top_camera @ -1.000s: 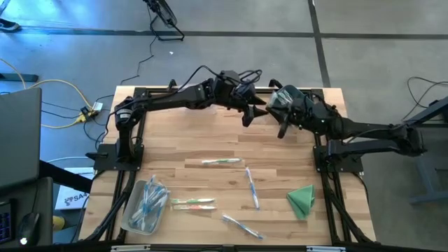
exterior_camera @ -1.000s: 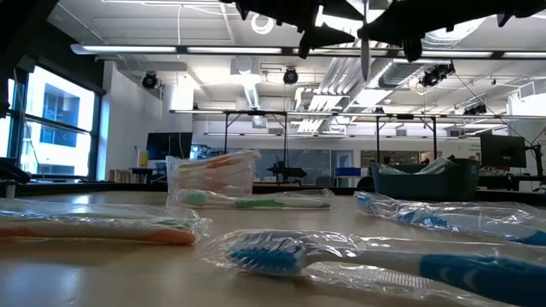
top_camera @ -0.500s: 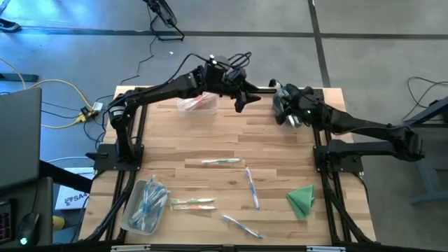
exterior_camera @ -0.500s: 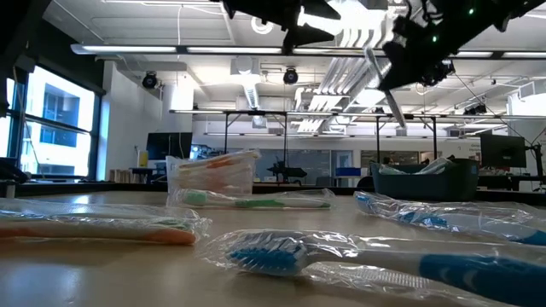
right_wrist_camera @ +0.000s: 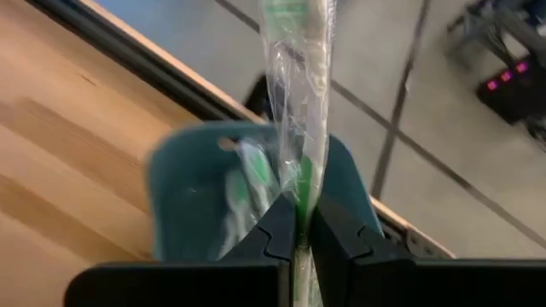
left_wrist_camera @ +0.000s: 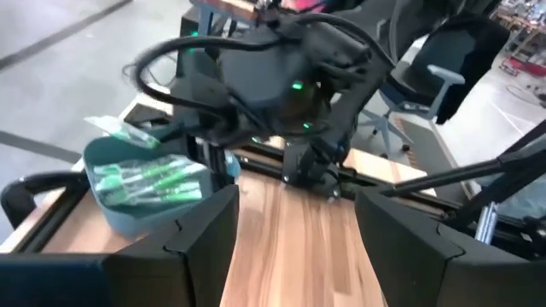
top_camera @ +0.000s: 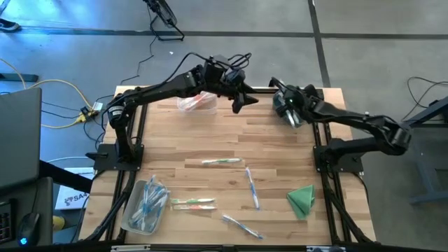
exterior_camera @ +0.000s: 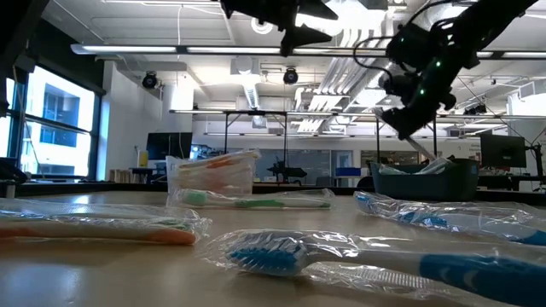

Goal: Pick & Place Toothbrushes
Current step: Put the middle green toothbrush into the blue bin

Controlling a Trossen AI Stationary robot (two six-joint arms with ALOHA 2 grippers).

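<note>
On my screens the right gripper (right_wrist_camera: pixel 297 223) has its fingers pinched shut on a wrapped green toothbrush (right_wrist_camera: pixel 297 94), gripping it near one end so the rest of the clear sleeve sticks out straight beyond the fingertips. It hangs right over the teal bin (right_wrist_camera: pixel 183 183), which already has green toothbrushes lying inside. That teal bin (left_wrist_camera: pixel 141 183) sits at the far right corner of the wooden table (top_camera: pixel 231 143).

The left gripper (top_camera: pixel 241 100) hovers above the far edge of the table, well clear of the teal bin, its fingers (left_wrist_camera: pixel 200 234) spread wide with nothing between them. A clear bin (top_camera: pixel 194 103) of orange brushes sits beside it.

More wrapped toothbrushes (top_camera: pixel 248 185) lie scattered mid-table.
</note>
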